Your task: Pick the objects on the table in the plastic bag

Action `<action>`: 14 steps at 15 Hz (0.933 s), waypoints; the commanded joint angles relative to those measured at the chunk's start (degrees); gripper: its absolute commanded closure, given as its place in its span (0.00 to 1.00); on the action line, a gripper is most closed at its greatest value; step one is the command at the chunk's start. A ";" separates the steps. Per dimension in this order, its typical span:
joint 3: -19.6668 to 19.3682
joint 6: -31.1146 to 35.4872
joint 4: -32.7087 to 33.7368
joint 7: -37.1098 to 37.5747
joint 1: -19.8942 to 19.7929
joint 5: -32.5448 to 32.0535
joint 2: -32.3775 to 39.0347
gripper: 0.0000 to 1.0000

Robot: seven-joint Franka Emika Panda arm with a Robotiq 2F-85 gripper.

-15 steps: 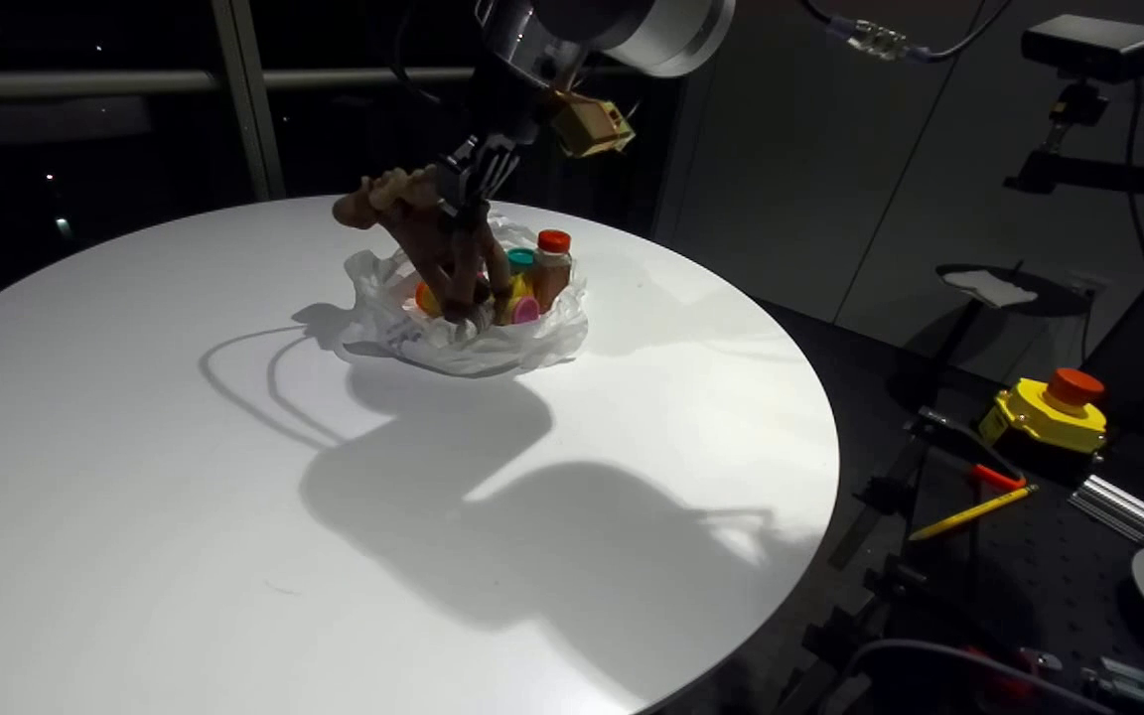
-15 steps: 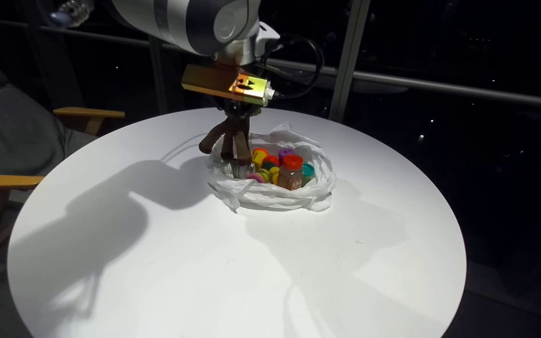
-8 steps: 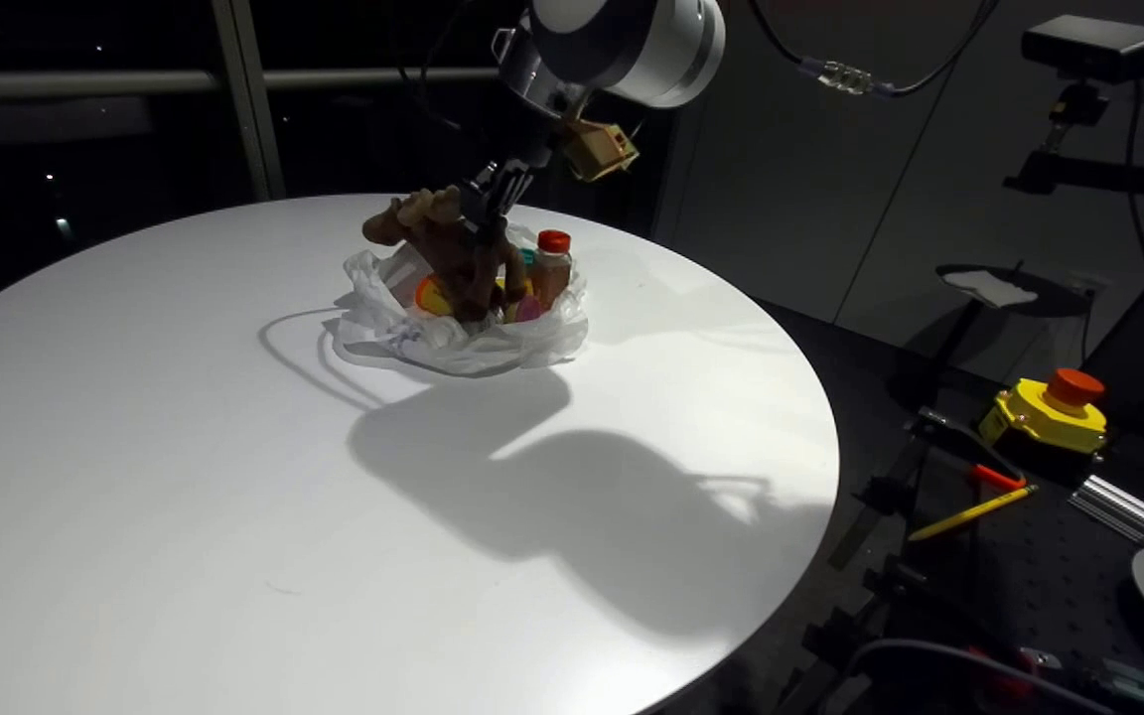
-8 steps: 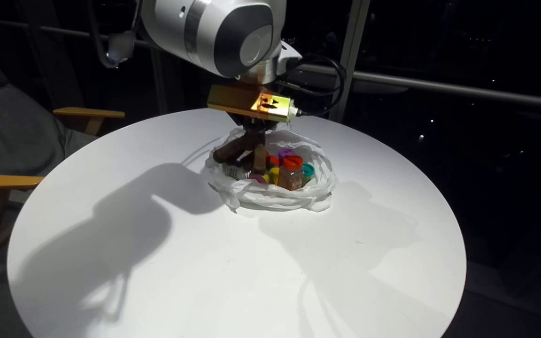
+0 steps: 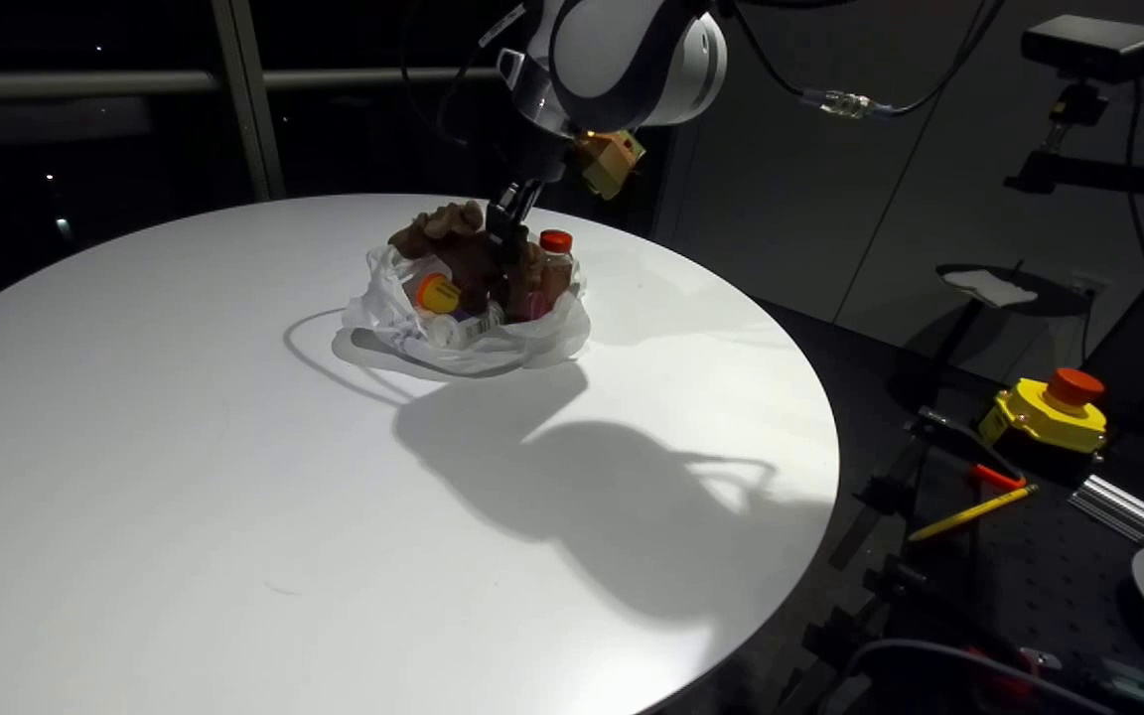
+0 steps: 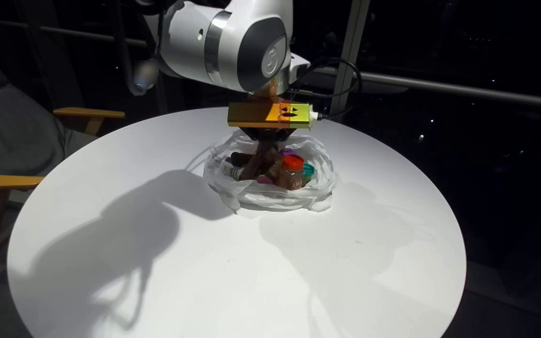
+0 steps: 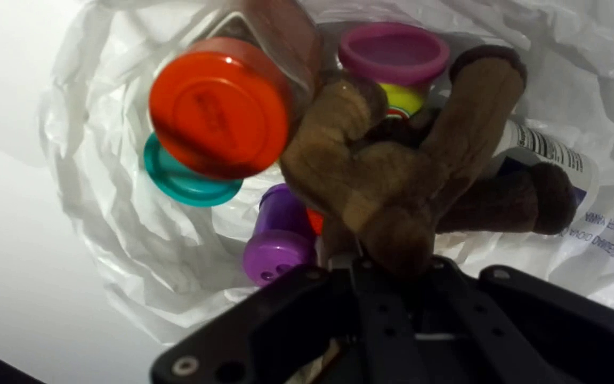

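The bench is round and white, far wider than the plastic bag that rests directly on it toward the far side in both exterior views; its near edge runs out of view in both; the top looks smooth, and in an exterior view a broad shadow spreads over it in front of the bag, with a faint thin mark to its left; the bag is thin, whitish and translucent, its mouth open upward, its sides crumpled down into a low wrinkled ring; in the wrist view, purplish lettering shows on the plastic.
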 commanded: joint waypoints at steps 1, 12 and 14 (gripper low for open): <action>-0.33 2.75 -1.15 -2.51 0.21 -3.20 -0.27 0.73; -6.06 -14.08 -10.25 4.05 5.31 -7.14 -21.95 0.00; -7.71 -20.57 -12.91 7.24 6.97 -10.03 -28.21 0.00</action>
